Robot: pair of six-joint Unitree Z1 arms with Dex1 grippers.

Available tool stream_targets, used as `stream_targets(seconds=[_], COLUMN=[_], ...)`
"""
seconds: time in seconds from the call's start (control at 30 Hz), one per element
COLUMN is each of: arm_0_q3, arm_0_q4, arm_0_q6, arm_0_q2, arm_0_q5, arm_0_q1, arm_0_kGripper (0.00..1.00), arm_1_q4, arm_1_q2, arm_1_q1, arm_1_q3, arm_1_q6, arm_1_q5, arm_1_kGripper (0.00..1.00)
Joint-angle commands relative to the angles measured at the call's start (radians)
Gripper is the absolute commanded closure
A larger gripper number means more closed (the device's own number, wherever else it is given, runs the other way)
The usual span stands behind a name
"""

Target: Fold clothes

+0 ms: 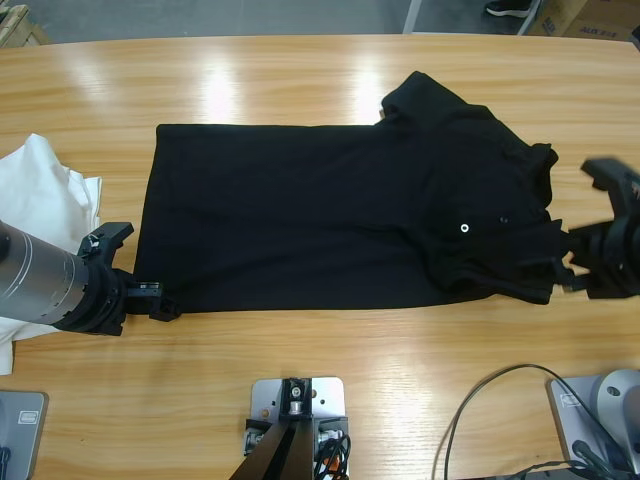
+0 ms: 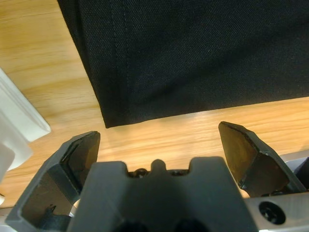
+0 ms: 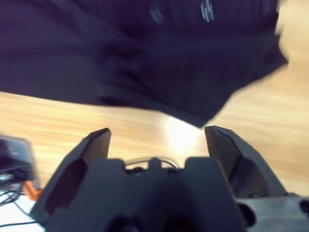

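Note:
A black polo (image 1: 300,220) lies flat across the table, hem to the left and collar to the right, with a small white button (image 1: 465,228) on its chest. My left gripper (image 1: 140,270) stands open at the hem's near left corner. In the left wrist view that corner of the polo (image 2: 193,58) lies just ahead of the left gripper (image 2: 159,140), with nothing between its fingers. My right gripper (image 1: 580,222) is open beside the collar end and holds nothing. The right wrist view shows the polo (image 3: 120,53) ahead of the open right gripper (image 3: 157,137).
White clothes (image 1: 40,190) lie heaped at the table's left edge behind my left arm, and their white fabric (image 2: 14,121) shows in the left wrist view. Cables (image 1: 500,395) run along the near right edge. Bare wood (image 1: 300,80) stretches beyond the polo.

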Motion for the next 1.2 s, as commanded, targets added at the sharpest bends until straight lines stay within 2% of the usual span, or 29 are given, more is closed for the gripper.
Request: stream_targets(seconds=[0.03, 0.17, 0.37, 0.5, 0.67, 0.77, 0.83, 0.87, 0.97, 1.03, 1.1, 1.2], arm_0_q3=[0.025, 0.028, 0.032, 0.035, 0.034, 0.033, 0.027, 0.015, -0.038, -0.074, -0.1, -0.132], arm_0_q4=[-0.017, -0.016, -0.017, -0.017, -0.018, -0.016, -0.015, -0.015, -0.015, -0.015, -0.015, -0.015], arm_0_q6=[-0.019, -0.019, -0.025, -0.027, -0.027, -0.028, -0.028, -0.027, -0.01, 0.002, -0.016, -0.06], arm_0_q2=[0.029, 0.018, 0.022, 0.021, 0.021, 0.006, -0.044, -0.082, -0.141, -0.141, -0.146, -0.146], arm_0_q5=[-0.008, -0.013, -0.014, -0.014, -0.014, -0.014, -0.007, 0.009, 0.012, 0.01, 0.006, -0.004], arm_0_q1=[-0.011, -0.011, -0.011, -0.011, -0.011, -0.011, -0.011, -0.011, 0.019, 0.051, 0.106, 0.189], arm_0_kGripper=[0.023, 0.027, 0.027, 0.027, 0.027, 0.027, 0.027, 0.029, 0.032, 0.038, 0.047, 0.041], arm_1_q4=[-0.063, -0.196, -0.203, -0.262, -0.256, -0.128, -0.015, 0.045, 0.124, 0.122, 0.14, 0.183], arm_1_q2=[0.261, 0.384, 0.426, 0.443, 0.363, 0.214, 0.079, 0.024, -0.004, 0.035, 0.131, 0.23], arm_1_q1=[0.012, 0.012, 0.012, 0.012, 0.012, 0.012, 0.012, 0.012, 0.002, -0.073, -0.199, -0.349], arm_1_q3=[-0.035, 0.024, 0.09, 0.162, 0.156, 0.065, -0.032, -0.092, -0.198, -0.218, -0.267, -0.364], arm_1_q6=[-0.053, -0.051, -0.042, -0.032, -0.029, -0.052, -0.074, -0.094, -0.209, -0.258, -0.298, -0.375], arm_1_q5=[-0.03, -0.033, -0.056, -0.056, -0.066, -0.128, -0.153, -0.159, -0.148, -0.083, 0.013, 0.044], arm_1_kGripper=[0.322, 0.322, 0.322, 0.321, 0.317, 0.266, 0.119, 0.089, 0.033, 0.032, 0.032, 0.036])
